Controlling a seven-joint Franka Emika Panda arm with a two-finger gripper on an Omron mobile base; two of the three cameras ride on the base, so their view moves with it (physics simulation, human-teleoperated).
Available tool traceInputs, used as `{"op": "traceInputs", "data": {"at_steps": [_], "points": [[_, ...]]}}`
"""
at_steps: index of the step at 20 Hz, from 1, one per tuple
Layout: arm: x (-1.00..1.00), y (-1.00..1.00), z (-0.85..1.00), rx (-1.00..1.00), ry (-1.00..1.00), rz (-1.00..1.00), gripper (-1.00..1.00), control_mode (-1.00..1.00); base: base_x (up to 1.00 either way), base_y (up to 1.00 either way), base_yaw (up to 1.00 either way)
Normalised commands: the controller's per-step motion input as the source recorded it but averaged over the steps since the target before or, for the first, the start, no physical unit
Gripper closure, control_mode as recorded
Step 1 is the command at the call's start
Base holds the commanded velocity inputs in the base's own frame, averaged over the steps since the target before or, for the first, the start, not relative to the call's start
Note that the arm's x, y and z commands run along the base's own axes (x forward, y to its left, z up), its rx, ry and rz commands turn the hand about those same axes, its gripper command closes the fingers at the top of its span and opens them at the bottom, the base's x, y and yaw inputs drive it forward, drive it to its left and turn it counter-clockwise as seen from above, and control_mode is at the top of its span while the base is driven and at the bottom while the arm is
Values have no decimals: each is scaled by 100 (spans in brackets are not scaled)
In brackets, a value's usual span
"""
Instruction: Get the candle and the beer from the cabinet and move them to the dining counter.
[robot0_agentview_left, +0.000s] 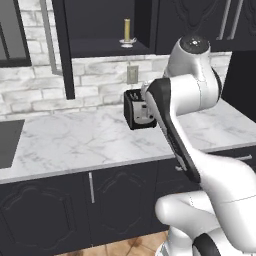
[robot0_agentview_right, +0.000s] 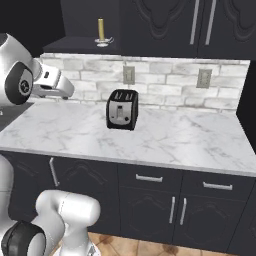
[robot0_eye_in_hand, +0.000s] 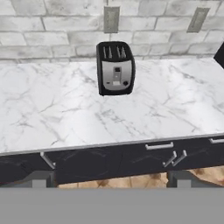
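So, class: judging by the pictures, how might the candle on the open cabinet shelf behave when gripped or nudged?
The candle is a thin upright stick in a small round holder, so it probably tips easily. It looks light. A grip high on the stick may lever it over; lower seems safer.

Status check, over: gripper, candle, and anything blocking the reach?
Gripper open, empty, facing the worktop. Candle upright in the open cabinet, untouched. Toaster sits below the shelf.

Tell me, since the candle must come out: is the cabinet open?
Open: the candle stands exposed on the cabinet shelf, door swung outward.
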Motion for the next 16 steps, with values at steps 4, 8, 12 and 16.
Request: {"op": "traceInputs", "data": {"at_steps": [4, 8, 12, 16], "points": [[19, -1, 20, 24, 0, 7, -100, -100, 0, 0, 0], [4, 0, 11, 12, 0, 7, -100, -100, 0, 0, 0], [2, 0, 5, 3, 0, 1, -100, 100, 4, 0, 1], [0, 0, 0, 0, 0, 0, -100, 100, 9, 0, 0]]}}
